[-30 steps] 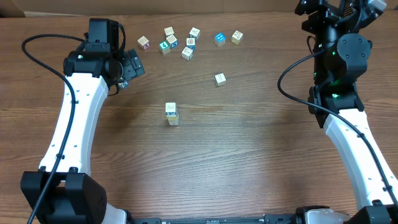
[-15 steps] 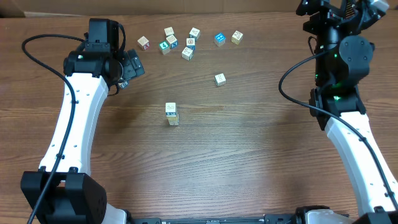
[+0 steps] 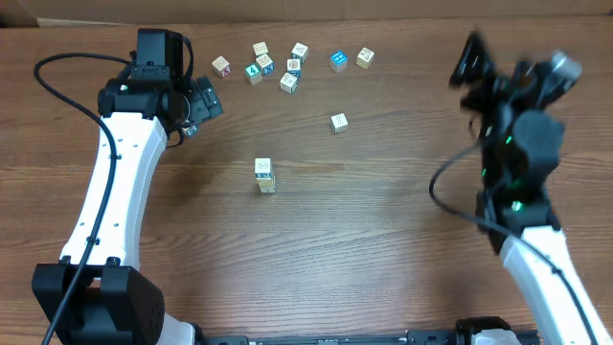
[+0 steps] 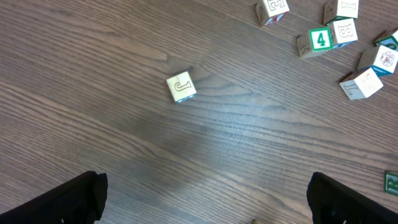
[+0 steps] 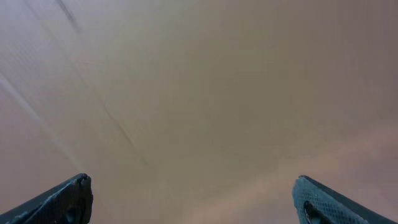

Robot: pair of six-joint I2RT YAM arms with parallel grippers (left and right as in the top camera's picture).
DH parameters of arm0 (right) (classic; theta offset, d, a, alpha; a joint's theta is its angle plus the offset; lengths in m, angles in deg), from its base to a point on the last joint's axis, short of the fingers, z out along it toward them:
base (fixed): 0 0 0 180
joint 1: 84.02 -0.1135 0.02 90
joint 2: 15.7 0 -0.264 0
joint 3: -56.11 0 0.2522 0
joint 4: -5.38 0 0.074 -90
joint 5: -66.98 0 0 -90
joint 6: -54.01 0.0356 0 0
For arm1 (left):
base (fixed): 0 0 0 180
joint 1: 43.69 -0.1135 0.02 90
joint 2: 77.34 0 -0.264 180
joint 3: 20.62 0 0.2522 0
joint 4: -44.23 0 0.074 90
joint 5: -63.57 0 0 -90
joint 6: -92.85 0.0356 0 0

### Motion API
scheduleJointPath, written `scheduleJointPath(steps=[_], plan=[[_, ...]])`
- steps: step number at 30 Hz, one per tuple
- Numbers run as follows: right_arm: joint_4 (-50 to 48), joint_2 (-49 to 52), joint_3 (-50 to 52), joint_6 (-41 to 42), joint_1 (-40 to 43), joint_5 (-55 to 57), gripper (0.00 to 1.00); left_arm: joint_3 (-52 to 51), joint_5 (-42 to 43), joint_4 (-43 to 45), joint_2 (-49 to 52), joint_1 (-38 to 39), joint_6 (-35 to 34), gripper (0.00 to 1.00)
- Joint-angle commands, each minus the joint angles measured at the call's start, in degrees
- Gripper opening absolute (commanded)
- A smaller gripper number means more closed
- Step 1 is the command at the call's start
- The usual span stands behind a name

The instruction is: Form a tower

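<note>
Only overhead shows the tower (image 3: 265, 175); left wrist reads J block (image 4: 181, 88), green 4 block (image 4: 319, 40); left gripper (image 4: 205, 190) and right gripper (image 5: 193, 193) released

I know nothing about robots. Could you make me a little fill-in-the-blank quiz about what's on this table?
The left gripper and right gripper both have ___ jaws.
The tower is held by ___ gripper.
The green-bordered block shows the number ___.
Missing words: open; neither; 4.
</note>
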Motion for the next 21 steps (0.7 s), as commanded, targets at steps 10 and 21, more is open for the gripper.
scheduleJointPath(steps=[10,21], plan=[[-1.18,-17.73,27.71,-0.2,-0.33,0.37,1.0,1.18,-0.31,0.04,0.39,0.13,1.09,1.0],[-1.25,-34.07,40.02,-0.2,-0.31,0.37,1.0,1.18,-0.31,0.04,0.39,0.13,1.09,1.0]])
